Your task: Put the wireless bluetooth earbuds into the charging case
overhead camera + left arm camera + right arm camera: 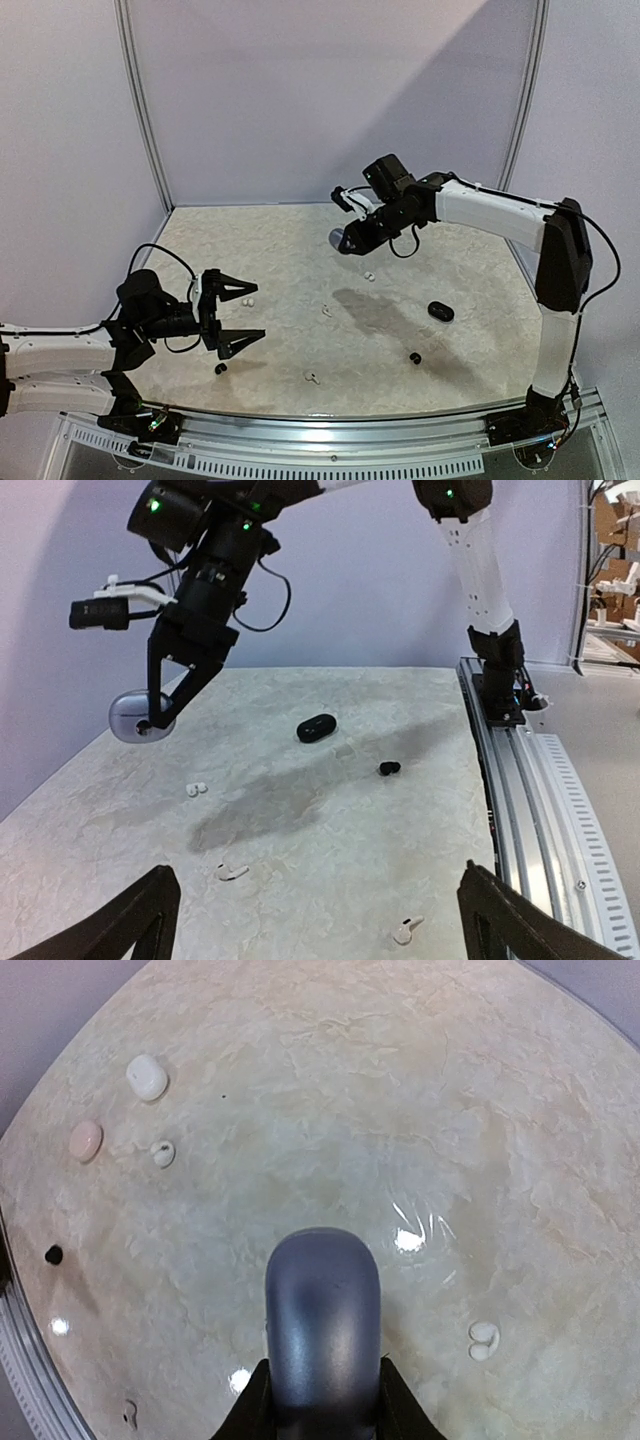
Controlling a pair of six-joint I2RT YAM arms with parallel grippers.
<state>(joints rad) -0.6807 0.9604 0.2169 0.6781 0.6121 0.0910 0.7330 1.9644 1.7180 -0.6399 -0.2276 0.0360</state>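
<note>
— While the right gripper [348,243] hangs over the far middle of the marbled tabletop [270,250], what sits between its fingers?

— A grey-blue charging case [322,1330], clamped at one end and lifted clear of the surface. It looks closed, so what is inside cannot be told.

— And the other cases?

— A black case [440,311] lies shut on the table toward the right side, well apart from the raised one. The right wrist view also shows a white case [147,1076] and a pinkish case [85,1140] near each other, both closed, with a small whitish bud [162,1153] just beside them.

— Where are the earbuds?

— Those in view lie loose on the table. A pair of white earbuds [368,276] lies touching each other, almost beneath the raised case. A white stemmed earbud [326,310] lies near the middle, and another stemmed earbud [311,377] is close to the front edge. A black earbud [415,357] lies near the black case, and a second black earbud [221,368] is at the front left.

— And the left gripper [255,312]?

— It is raised on the left with its jaws spread wide and holds nothing. The second black earbud lies well below its nearer finger.
</note>
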